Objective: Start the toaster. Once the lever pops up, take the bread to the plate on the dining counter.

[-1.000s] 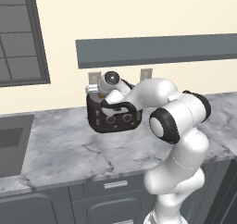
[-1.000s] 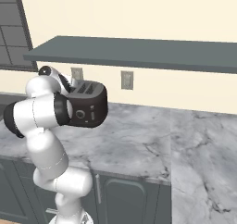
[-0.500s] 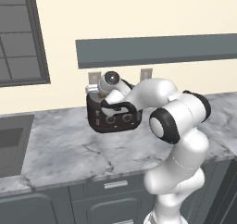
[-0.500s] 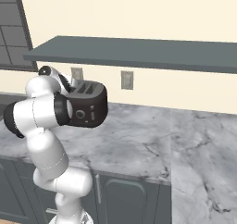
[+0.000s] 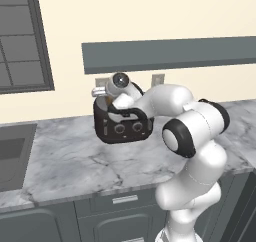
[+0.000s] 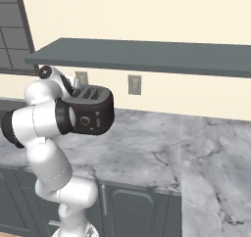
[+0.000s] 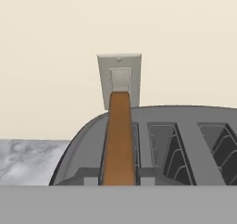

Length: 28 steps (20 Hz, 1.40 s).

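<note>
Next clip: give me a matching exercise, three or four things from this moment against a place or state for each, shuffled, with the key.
Things
1. bread
2. toaster
3. wall outlet
4. gripper

Places or states
A. on the cream wall behind the toaster
B. standing on edge in the slot, between the fingertips
C. shut on the bread
D. on the marble worktop, below the grey shelf

Pairs: 1-B, 2-D, 3-A, 4-C

A tan-brown bread (image 7: 119,140) slice, a glossy black toaster (image 5: 123,127) and grey-veined white marble counter (image 5: 70,161).
</note>
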### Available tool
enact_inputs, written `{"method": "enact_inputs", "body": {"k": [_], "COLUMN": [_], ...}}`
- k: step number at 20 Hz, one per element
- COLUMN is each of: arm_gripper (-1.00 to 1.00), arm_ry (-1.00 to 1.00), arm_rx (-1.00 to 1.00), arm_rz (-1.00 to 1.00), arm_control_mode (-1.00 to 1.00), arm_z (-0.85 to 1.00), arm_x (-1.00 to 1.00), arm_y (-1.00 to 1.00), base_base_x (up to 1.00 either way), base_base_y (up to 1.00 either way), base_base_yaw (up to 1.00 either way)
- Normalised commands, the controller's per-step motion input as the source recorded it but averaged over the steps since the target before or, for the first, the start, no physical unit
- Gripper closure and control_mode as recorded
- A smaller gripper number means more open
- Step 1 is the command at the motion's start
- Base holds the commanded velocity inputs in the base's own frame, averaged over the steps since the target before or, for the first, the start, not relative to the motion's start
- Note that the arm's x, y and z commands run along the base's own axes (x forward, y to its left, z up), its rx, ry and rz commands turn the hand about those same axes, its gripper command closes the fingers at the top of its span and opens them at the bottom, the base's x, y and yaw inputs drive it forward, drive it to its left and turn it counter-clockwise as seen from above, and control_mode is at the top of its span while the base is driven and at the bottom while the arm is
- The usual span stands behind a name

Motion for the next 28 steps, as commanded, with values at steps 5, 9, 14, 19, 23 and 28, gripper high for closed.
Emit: {"method": "enact_inputs", "body": {"k": [5,9,14,19,23,28], "arm_gripper": [1.0,1.0,1.0,1.0,1.0,1.0], "arm_ry": [-0.06,-0.11,-0.19,-0.21,-0.13,-0.06], "arm_rx": [0.0,0.0,0.0,0.0,0.0,0.0], "arm_rz": [0.0,0.0,0.0,0.0,0.0,0.0], "arm_control_mode": [-1.0,-1.0,-1.0,-1.0,-1.0,-1.0], "arm_z": [0.25,0.08,0.0,0.01,0.24,0.41], "arm_x": [-0.02,-0.06,-0.11,-0.21,-0.46,-0.56], "arm_y": [0.0,0.0,0.0,0.0,0.0,-0.02], "base_base_x": [0.0,0.0,0.0,0.0,0.0,0.0], "base_base_y": [0.0,0.0,0.0,0.0,0.0,0.0], "base_base_yaw": [0.0,0.0,0.0,0.0,0.0,0.0]}}
